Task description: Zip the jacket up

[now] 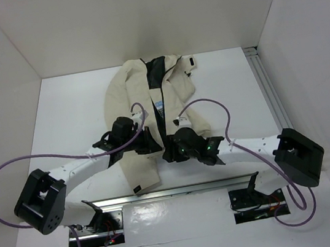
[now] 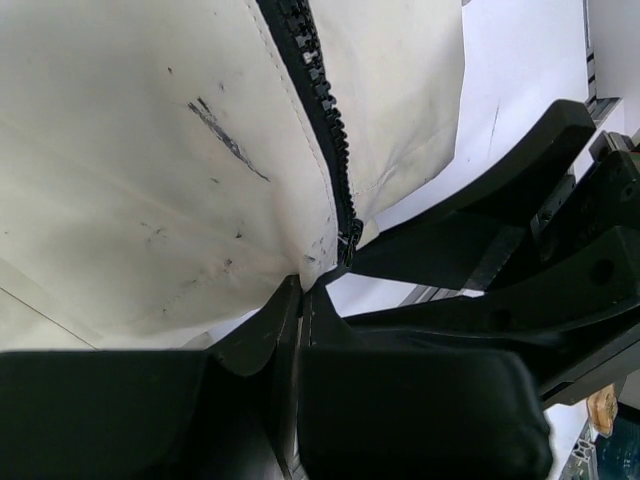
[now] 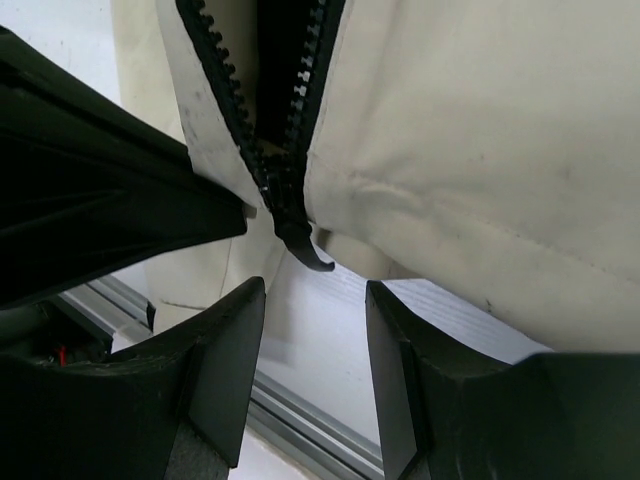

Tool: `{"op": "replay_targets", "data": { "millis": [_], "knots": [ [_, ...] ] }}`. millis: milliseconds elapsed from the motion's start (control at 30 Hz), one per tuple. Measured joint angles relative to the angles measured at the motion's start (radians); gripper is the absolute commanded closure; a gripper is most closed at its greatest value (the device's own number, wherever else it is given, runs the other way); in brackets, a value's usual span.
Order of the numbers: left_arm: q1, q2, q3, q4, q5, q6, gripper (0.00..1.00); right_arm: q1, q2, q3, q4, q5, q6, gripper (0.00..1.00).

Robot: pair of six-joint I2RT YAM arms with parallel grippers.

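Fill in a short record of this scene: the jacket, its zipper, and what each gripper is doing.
jacket: cream, spread on the white table, collar away from the arms
zipper: slider at the bottom end, teeth beyond it apart
left gripper: shut on the jacket's bottom edge beside the zipper's end
right gripper: open, pull tab just ahead of the gap between its jaws, untouched
task state: not yet zipped
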Motion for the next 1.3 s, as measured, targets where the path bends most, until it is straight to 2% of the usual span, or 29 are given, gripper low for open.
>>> {"op": "replay_targets", "data": {
  "millis": [233, 533, 567, 633, 733, 767, 900, 1300],
  "knots": [
    [0.0, -0.007, 0.0, 0.0, 0.003, 0.0, 1.0, 0.0, 0.023, 0.019, 0.007, 0.044, -0.012, 0.64],
    [0.0, -0.011, 0.0, 0.004, 0.011, 0.0, 1.0, 0.0, 0.025, 0.021, 0.014, 0.073, -0.019, 0.61],
    [0.0, -0.012, 0.0, 0.006, 0.012, 0.0, 1.0, 0.0, 0.028, 0.026, 0.015, 0.074, -0.021, 0.63],
    [0.0, -0.013, 0.0, 0.006, 0.012, 0.0, 1.0, 0.0, 0.037, 0.034, 0.023, 0.076, -0.028, 0.76],
    [0.0, -0.015, -0.002, 0.009, 0.013, 0.0, 1.0, 0.0, 0.036, 0.034, 0.037, 0.077, -0.028, 0.85],
    [0.0, -0.016, -0.002, 0.011, 0.013, 0.0, 1.0, 0.0, 0.034, 0.034, 0.038, 0.079, -0.028, 0.91],
    [0.0, -0.016, -0.002, 0.023, 0.016, 0.0, 1.0, 0.0, 0.011, 0.032, 0.035, 0.084, -0.024, 1.0],
    [0.0, -0.017, -0.002, 0.042, 0.032, -0.002, 1.0, 0.008, -0.072, 0.031, -0.055, 0.084, -0.02, 1.0]
  ]
}}
